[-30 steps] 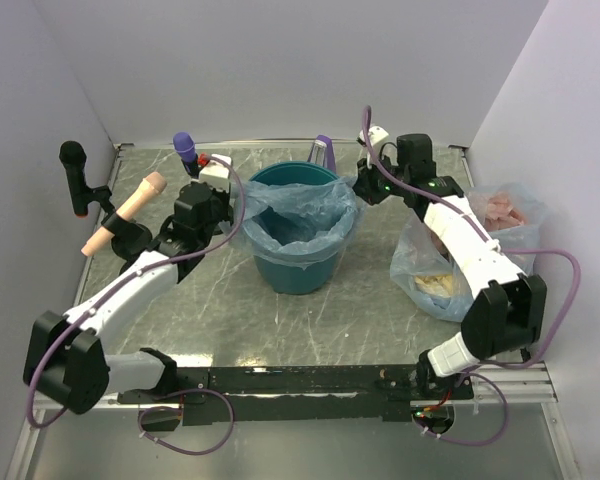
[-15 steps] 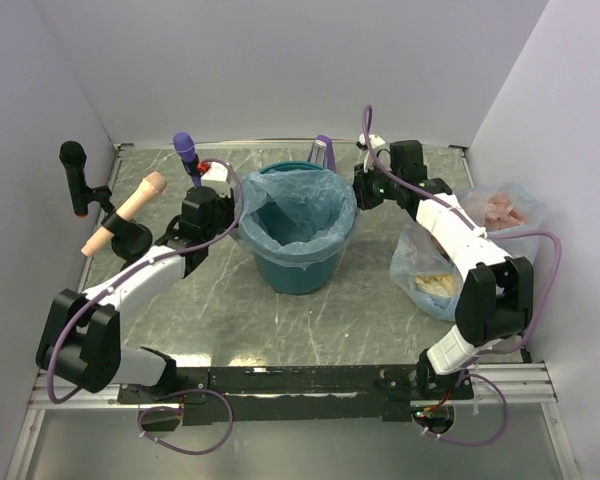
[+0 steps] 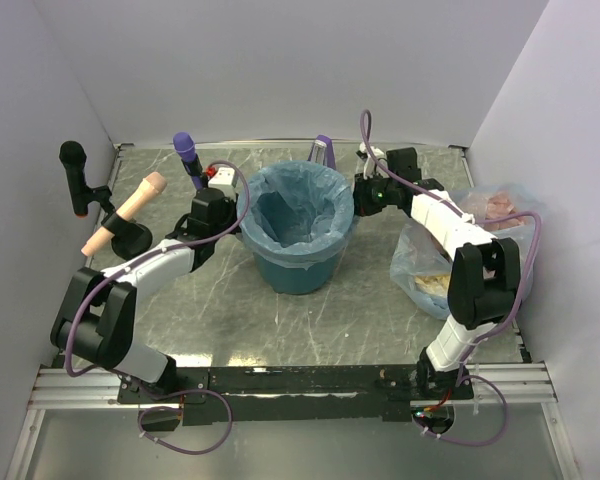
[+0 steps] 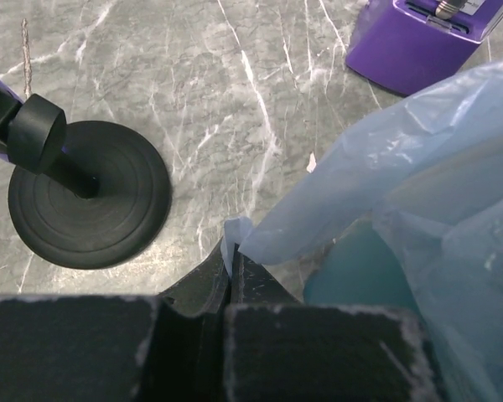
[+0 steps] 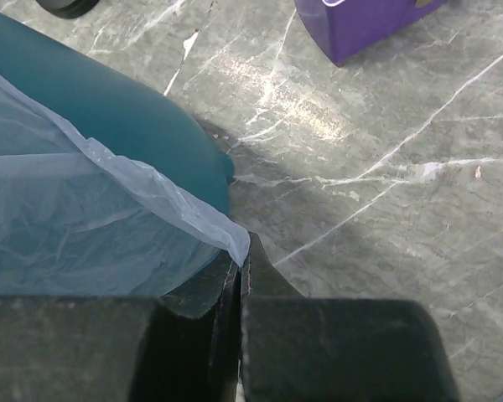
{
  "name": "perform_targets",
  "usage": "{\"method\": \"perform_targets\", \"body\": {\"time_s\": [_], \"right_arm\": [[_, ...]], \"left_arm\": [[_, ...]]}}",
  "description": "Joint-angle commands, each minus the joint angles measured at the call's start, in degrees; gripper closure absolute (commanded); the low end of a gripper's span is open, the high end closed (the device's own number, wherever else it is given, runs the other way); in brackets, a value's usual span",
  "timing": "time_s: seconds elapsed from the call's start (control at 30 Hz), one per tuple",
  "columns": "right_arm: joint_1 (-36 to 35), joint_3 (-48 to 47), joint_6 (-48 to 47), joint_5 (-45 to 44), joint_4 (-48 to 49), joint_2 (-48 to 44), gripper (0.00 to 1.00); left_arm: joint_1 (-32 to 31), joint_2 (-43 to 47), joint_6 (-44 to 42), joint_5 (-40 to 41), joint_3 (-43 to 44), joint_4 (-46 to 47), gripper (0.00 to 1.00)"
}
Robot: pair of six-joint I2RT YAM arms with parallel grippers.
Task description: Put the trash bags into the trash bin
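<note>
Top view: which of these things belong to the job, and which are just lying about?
In the job: pale-blue trash bag, teal bucket, left gripper, right gripper, both pinching the bag.
Lying about: clear stuffed bag, black microphone, beige microphone, purple microphone, purple box.

I see soft, even overhead light on the table (image 3: 370, 300), a pale glare band near its front edge and faint shadows, while the left end effector (image 4: 231, 272) and right end effector (image 5: 241, 272) look dark and blurred up close.
</note>
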State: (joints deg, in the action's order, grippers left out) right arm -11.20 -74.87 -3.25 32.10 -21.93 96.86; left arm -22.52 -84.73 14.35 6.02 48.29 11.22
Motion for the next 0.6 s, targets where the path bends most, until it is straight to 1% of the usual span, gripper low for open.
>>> {"method": "perform_targets", "body": {"time_s": [0.0, 0.13, 0.27, 0.3, 0.37, 0.4, 0.47, 0.57], "right_arm": [[0.7, -0.7, 0.1, -0.3, 0.0, -0.2, 1.00], [0.7, 1.0, -0.4, -2.7, -0.7, -0.9, 1.00], [1.4, 2.7, 0.7, -0.6, -0.7, -1.6, 1.00], [1.4, 2.8, 1.0, 0.3, -0.5, -1.9, 0.95], [1.4, 2.5, 1.4, 2.8, -0.5, -2.4, 0.87], [1.4, 2.2, 1.4, 4.1, -0.9, -2.8, 0.80], [1.4, 1.7, 1.2, 5.3, -1.6, -4.2, 0.68], [1.5, 1.0, 0.7, 4.4, -3.4, -7.4, 0.54]], "left_arm": [[0.3, 1.8, 0.2, 0.7, 1.8, -2.0, 0.99], [0.8, 3.8, -0.7, 0.7, -0.7, -3.7, 0.99], [1.0, 5.9, -0.2, -1.6, -3.2, -4.5, 0.99], [1.0, 6.5, -0.2, -2.4, -3.7, -4.0, 0.99], [1.0, 7.6, -1.0, -4.9, -3.9, -3.7, 0.99], [1.1, 8.0, -1.7, -6.3, -3.6, -3.8, 0.99], [1.2, 8.6, -3.7, -9.1, -2.6, -4.7, 0.91], [1.3, 11.0, -6.5, -11.1, -1.8, -6.6, 0.75]]}}
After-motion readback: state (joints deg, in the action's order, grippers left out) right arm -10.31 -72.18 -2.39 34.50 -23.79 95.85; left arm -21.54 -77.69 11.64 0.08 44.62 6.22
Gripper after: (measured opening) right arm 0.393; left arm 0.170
